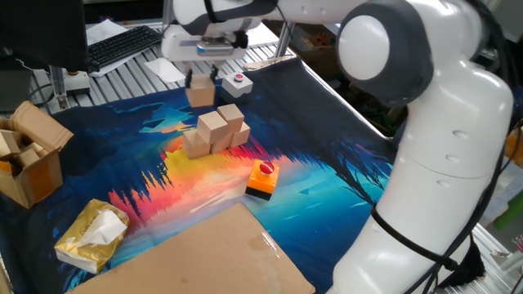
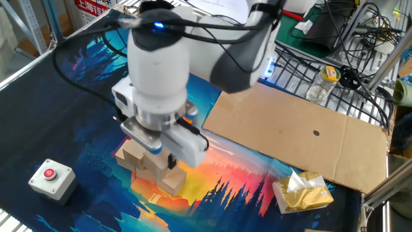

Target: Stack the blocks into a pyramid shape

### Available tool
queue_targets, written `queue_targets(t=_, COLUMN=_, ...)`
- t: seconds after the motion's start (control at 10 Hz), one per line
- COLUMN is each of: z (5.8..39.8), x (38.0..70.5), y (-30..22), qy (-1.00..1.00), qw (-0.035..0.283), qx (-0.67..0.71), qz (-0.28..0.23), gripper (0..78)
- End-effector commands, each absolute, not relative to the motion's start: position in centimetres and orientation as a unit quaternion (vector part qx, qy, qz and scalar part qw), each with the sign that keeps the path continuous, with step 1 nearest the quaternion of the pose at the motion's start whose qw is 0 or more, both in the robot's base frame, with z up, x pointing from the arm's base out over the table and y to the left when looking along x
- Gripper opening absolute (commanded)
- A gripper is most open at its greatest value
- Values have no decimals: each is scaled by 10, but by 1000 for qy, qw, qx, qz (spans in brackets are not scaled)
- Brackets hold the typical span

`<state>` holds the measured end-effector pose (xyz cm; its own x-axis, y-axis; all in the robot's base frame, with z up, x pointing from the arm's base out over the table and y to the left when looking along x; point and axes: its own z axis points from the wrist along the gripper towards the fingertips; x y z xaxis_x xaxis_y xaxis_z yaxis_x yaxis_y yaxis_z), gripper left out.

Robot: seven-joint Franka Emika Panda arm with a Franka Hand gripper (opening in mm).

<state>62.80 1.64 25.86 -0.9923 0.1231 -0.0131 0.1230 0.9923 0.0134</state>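
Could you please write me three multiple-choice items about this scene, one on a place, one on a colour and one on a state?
1. Where is the held block?
A. In the air above the pile
B. On the cardboard sheet
C. Inside the cardboard box

2. What colour is the top of the black-based box on the mat?
A. Green
B. Orange
C. White

3. What is the pincer doing?
A. Open, holding nothing
B. Shut on a block
C. Pressing the red button

Answers:
1. A, the block hangs clear of the mat, above and behind the pile.
2. B, its top is orange, with a red button.
3. B, a block sits between its fingers.
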Motion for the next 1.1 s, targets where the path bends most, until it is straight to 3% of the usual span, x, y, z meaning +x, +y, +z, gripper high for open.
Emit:
queue_targets(t=0.1, z=257, x=611, y=3, qy=999, qw=15, qx=29, qz=4, gripper=12)
queue_targets(t=0.5, z=239, x=612, y=-24, qy=1000, qw=20, qx=-7, qz=10, gripper=12)
queue_targets(t=1.1, z=237, x=613, y=-25, qy=1000, qw=13, qx=-10, qz=17, gripper=12)
